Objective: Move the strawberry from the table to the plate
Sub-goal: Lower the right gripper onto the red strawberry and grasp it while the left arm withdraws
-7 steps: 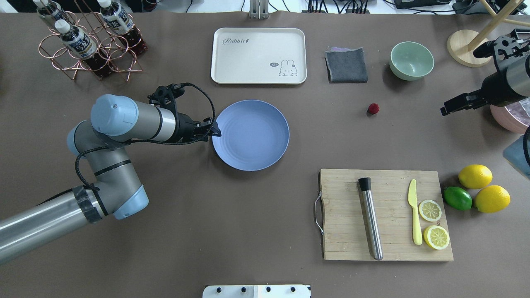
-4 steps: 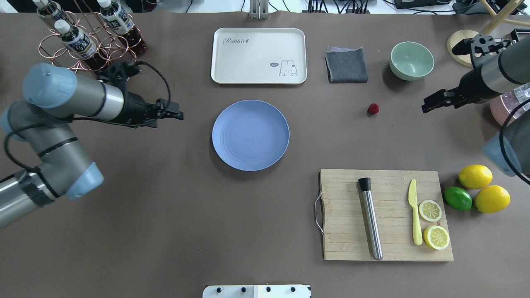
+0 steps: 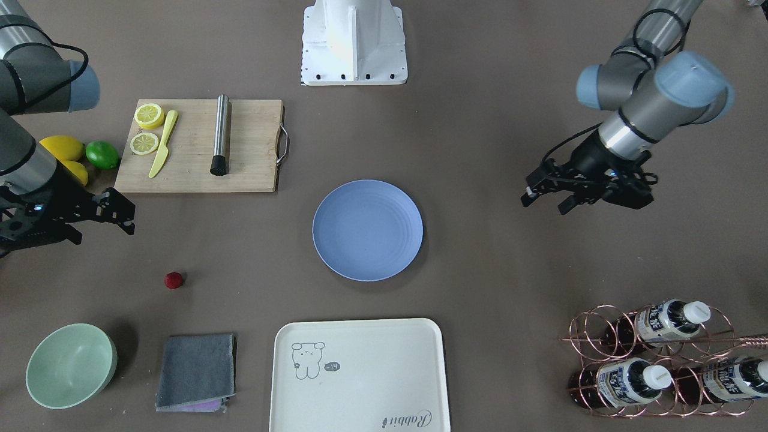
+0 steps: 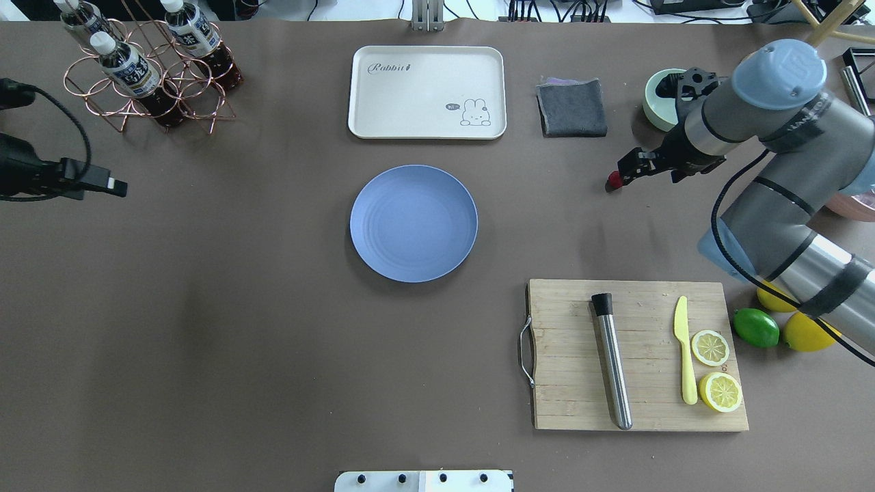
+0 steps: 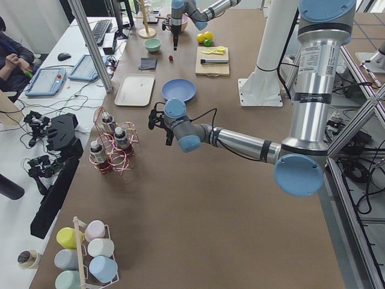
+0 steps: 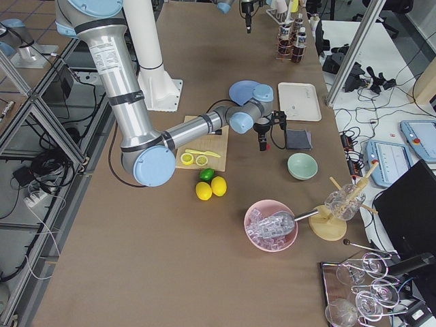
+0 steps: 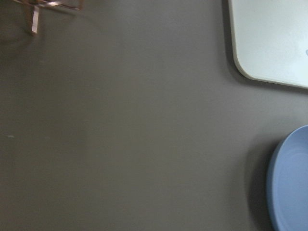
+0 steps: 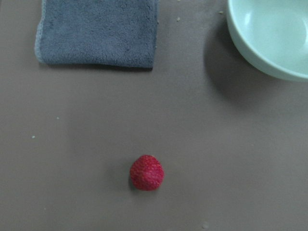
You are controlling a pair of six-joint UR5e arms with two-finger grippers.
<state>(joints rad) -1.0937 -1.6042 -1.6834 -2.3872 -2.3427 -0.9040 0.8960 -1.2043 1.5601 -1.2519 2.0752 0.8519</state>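
Overhead exterior: right gripper (image 4: 623,172), jaws parted, is closing on the strawberry (image 4: 613,182); left gripper (image 4: 115,186), likewise parted, is retreating toward the left edge.

strawberry (image 8: 147,172): dark red, dimpled, near my black right gripper (image 4: 627,169)
plate (image 4: 413,223): periwinkle blue, faint rings
bowl (image 8: 269,33): mint green
cloth (image 8: 98,31): slate grey
table (image 4: 273,342): matte grey-brown
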